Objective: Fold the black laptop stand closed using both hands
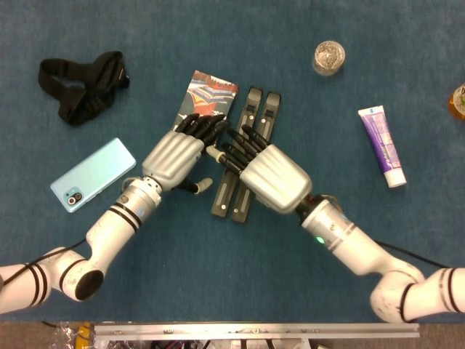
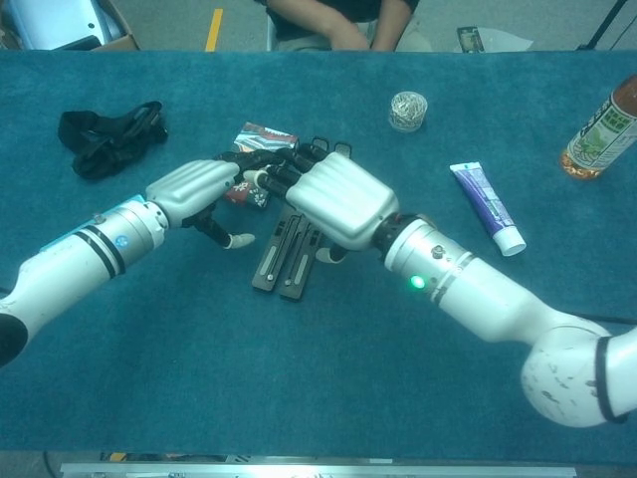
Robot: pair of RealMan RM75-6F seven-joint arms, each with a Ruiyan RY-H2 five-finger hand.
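Note:
The black laptop stand [image 1: 234, 199] lies flat on the blue table, its two bars side by side and touching; it also shows in the chest view [image 2: 284, 261]. My right hand [image 1: 275, 177] covers the stand's middle, fingers spread and resting on the bars, gripping nothing [image 2: 333, 199]. My left hand [image 1: 173, 156] sits just left of the stand with its fingers stretched out toward the right hand's fingertips, holding nothing [image 2: 194, 189]. The middle of the stand is hidden under the right hand.
A patterned booklet [image 1: 208, 94] lies by the left hand's fingertips. A light blue phone [image 1: 93, 174] and a black strap [image 1: 83, 83] are at the left. A purple tube [image 1: 383, 145], a small jar [image 1: 328, 57] and a bottle [image 2: 597, 129] are at the right.

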